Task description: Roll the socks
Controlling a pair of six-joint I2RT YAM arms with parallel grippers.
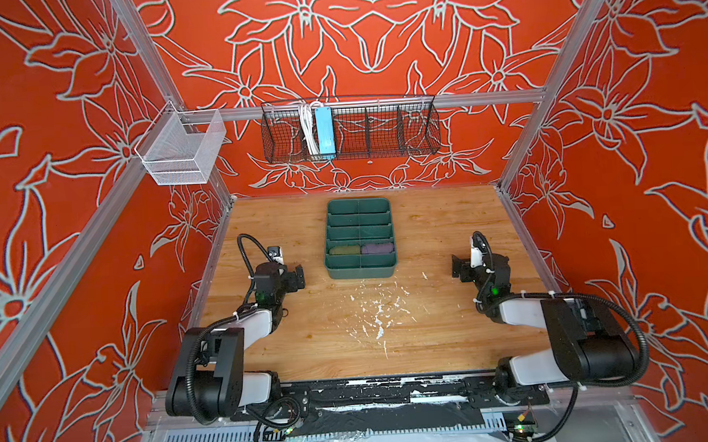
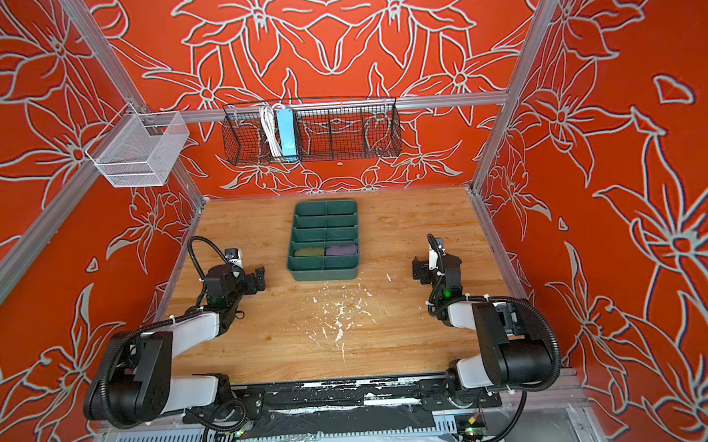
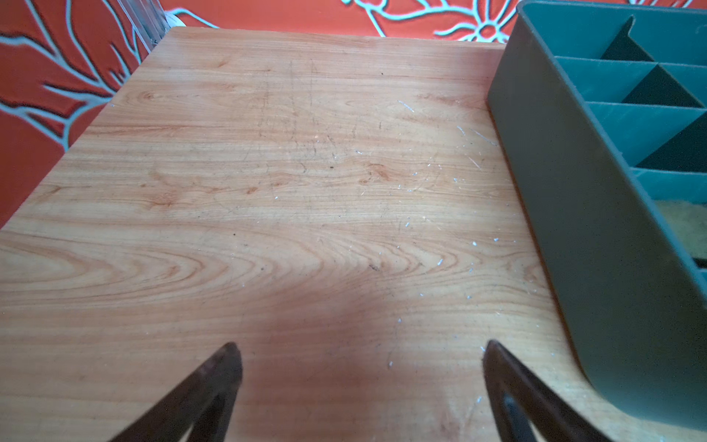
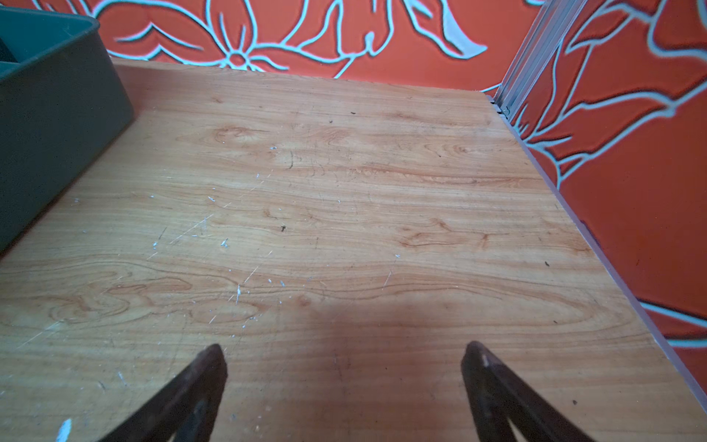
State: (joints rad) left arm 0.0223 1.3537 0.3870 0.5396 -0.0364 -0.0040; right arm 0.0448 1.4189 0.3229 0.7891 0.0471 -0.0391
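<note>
Olive sock [image 1: 342, 250] and purple sock [image 1: 376, 248] lying side by side in green divided tray [image 1: 361, 270], left gripper [image 3: 359, 354] and right gripper [image 4: 342, 352] hovering wide open, empty

Both arms are folded at the elbow; the left pincer [image 3: 359, 350] and the right pincer [image 4: 342, 350] are spread wide.

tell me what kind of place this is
Likely a robot test cell, not a home: two robot arms mounted at a wooden table, enclosed by an aluminium frame and red floral wall panels.
</note>
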